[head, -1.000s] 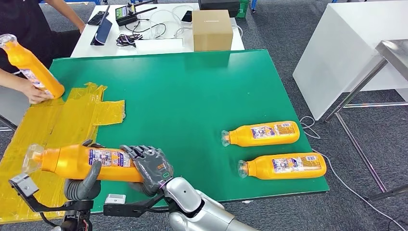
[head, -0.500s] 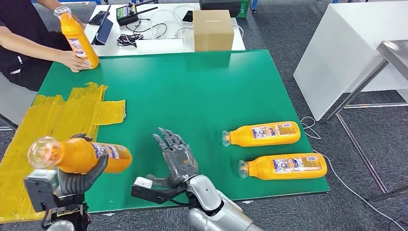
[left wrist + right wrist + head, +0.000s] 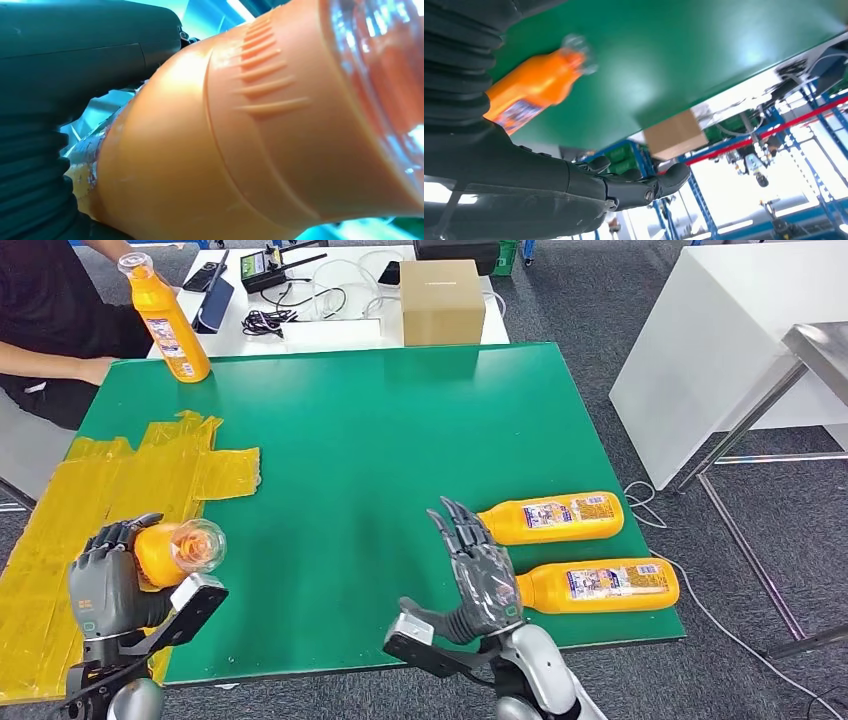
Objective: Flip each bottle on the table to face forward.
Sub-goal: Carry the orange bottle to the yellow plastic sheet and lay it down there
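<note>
The left robot hand [image 3: 105,585] grips an orange bottle [image 3: 172,551] at about 8 o'clock on the green worktop [image 3: 380,440], above the yellow tape patch [image 3: 120,490]. The bottle's clear cap points toward the camera, so its label is hidden in the head view. The left wrist view shows the orange shoulder of the held bottle [image 3: 240,140] with raised ribs and the clear cap; no writing can be read there.

The right robot hand [image 3: 478,570] hangs over the worktop at about 5 o'clock, holding nothing, fingers spread and pointing up. It stands just beside the cap ends of two orange bottles lying on their sides at 4 o'clock: the far bottle [image 3: 548,518] and the near bottle [image 3: 598,585]. Both lie with caps toward 9 o'clock and labels facing up. The labels are white, blue and red, but the print is too small to read. The right wrist view shows one lying bottle [image 3: 536,85], blurred, with part of its label.

A fourth orange bottle [image 3: 168,320] stands upright at the 11 o'clock corner, its label also unreadable. A person's arm [image 3: 55,365] rests near it. Beyond the worktop at 12 o'clock sit a cardboard box [image 3: 441,300] and cables on a white table [image 3: 330,335].
</note>
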